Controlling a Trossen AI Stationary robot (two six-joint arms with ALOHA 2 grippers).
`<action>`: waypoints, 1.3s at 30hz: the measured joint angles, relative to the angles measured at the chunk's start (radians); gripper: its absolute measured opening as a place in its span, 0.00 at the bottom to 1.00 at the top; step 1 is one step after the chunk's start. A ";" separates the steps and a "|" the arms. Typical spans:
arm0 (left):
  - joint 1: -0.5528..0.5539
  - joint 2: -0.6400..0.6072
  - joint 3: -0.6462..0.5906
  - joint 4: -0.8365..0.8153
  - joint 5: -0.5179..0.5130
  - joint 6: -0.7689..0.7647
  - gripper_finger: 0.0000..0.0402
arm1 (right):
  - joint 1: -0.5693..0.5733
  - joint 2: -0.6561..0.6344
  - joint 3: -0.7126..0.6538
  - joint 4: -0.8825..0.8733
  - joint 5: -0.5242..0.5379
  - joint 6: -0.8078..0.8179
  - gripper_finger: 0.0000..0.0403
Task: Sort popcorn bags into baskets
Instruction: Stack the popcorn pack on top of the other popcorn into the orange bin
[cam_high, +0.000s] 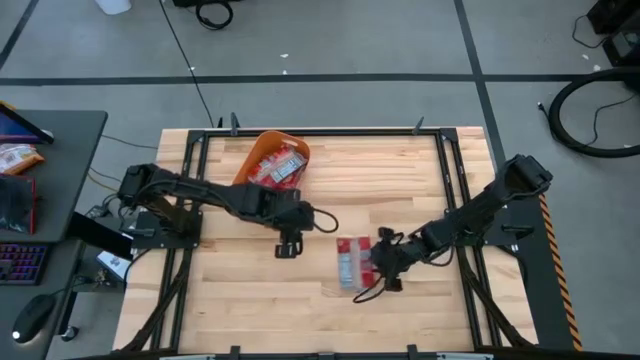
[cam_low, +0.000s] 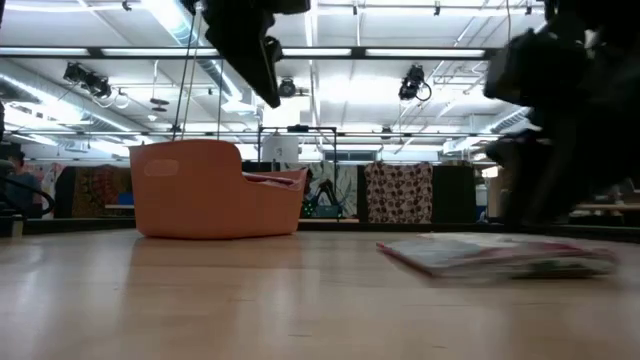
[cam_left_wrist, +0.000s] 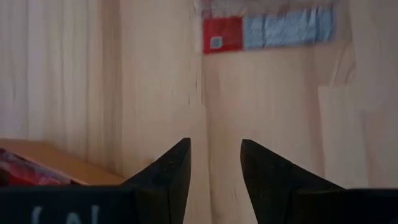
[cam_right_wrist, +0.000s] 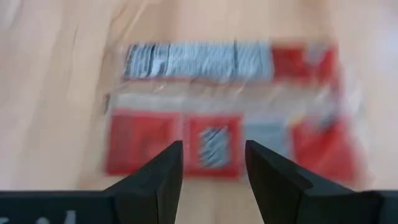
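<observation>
Overhead, my left pincer (cam_high: 289, 245) hangs above bare counter (cam_high: 250, 300) near the middle, just in front of the orange basket (cam_high: 272, 160), which sits toward the far edge and holds several popcorn bags (cam_high: 283, 165). My right pincer (cam_high: 385, 268) is positioned at the near-right edge of a single loose popcorn bag (cam_high: 351, 262) lying flat right of centre.

At counter level, the basket (cam_low: 215, 188) stands on the left with a bag edge showing above its lowered rim. The loose bag lies flat on the right. One dark arm hangs above the basket; the other forms a dark blurred mass above the loose bag.

At the left wrist, my two fingers (cam_left_wrist: 171, 171) stand apart with nothing between them, over bare wood. A red and blue-grey bag (cam_left_wrist: 267, 31) lies farther ahead, and the orange basket rim (cam_left_wrist: 56, 158) shows to one side.

At the right wrist, my fingers (cam_right_wrist: 161, 174) are spread and empty, directly over the loose bag (cam_right_wrist: 224, 106), which lies flat.
</observation>
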 joint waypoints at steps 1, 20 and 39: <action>-0.006 -0.001 0.000 0.008 -0.005 0.000 0.36 | -0.009 0.010 -0.011 0.064 0.035 -0.038 0.44; -0.093 0.044 0.000 0.039 0.018 -0.134 0.36 | -0.088 0.048 0.079 -0.033 -0.205 -0.361 0.44; -0.235 0.021 0.000 -0.183 -0.059 -0.168 0.36 | -0.106 0.344 0.512 -0.494 -0.095 -0.682 0.38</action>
